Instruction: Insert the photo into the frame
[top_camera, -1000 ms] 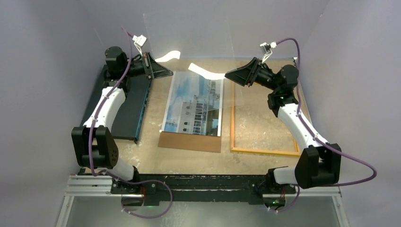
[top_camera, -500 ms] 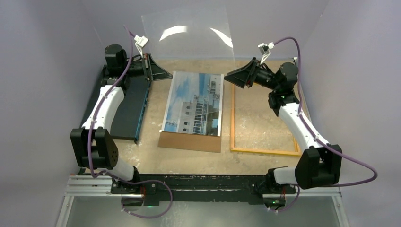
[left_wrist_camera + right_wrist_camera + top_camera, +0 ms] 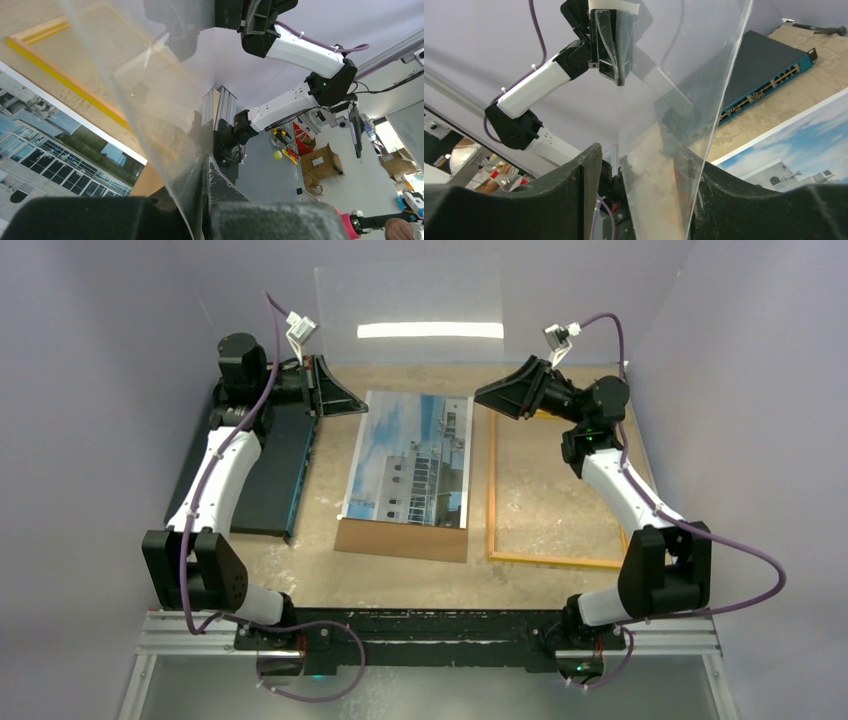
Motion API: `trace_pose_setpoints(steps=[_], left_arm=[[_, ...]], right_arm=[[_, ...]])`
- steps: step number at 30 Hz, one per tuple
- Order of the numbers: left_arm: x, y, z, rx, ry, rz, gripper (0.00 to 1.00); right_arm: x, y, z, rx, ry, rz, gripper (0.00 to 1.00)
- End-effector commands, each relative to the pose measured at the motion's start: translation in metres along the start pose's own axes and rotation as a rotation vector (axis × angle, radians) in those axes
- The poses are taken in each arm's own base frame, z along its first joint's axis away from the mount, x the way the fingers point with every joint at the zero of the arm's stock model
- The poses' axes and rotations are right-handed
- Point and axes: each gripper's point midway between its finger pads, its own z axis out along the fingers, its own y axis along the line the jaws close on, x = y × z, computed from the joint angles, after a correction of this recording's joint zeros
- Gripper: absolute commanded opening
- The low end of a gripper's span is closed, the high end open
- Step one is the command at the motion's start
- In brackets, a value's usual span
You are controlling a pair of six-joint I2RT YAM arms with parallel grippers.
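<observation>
Holding a clear sheet (image 3: 410, 302) upright at the far end, your left gripper (image 3: 322, 387) pinches its left edge and your right gripper (image 3: 490, 398) is closing on its right edge. Below it, the photo (image 3: 410, 460) lies face up on a brown board (image 3: 401, 539), mid-table. Just right of them, the frame (image 3: 556, 561) lies flat.

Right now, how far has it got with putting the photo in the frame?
Early on. Done: the frame lies open, nothing in it. In hand: the left hand holds a clear sheet upright at the back, the right is closing on it. Left: the photo still lies on a brown board beside the frame, untouched.
</observation>
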Motion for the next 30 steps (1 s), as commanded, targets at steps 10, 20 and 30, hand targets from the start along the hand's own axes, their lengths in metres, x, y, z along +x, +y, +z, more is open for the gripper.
trace_pose_setpoints(steps=[10, 20, 30], left_arm=[[-0.004, 0.012, 0.004, -0.072, -0.037, 0.064, 0.00], [0.043, 0.079, 0.023, -0.272, 0.093, 0.121, 0.87], [0.133, 0.182, 0.085, -0.517, 0.501, 0.296, 0.96]], right_arm=[[-0.025, 0.014, -0.012, -0.002, -0.049, -0.062, 0.00], [-0.016, -0.062, -0.059, 0.529, -0.084, 0.159, 0.00], [-0.018, -0.074, -0.190, 1.203, -0.287, 0.111, 0.00]])
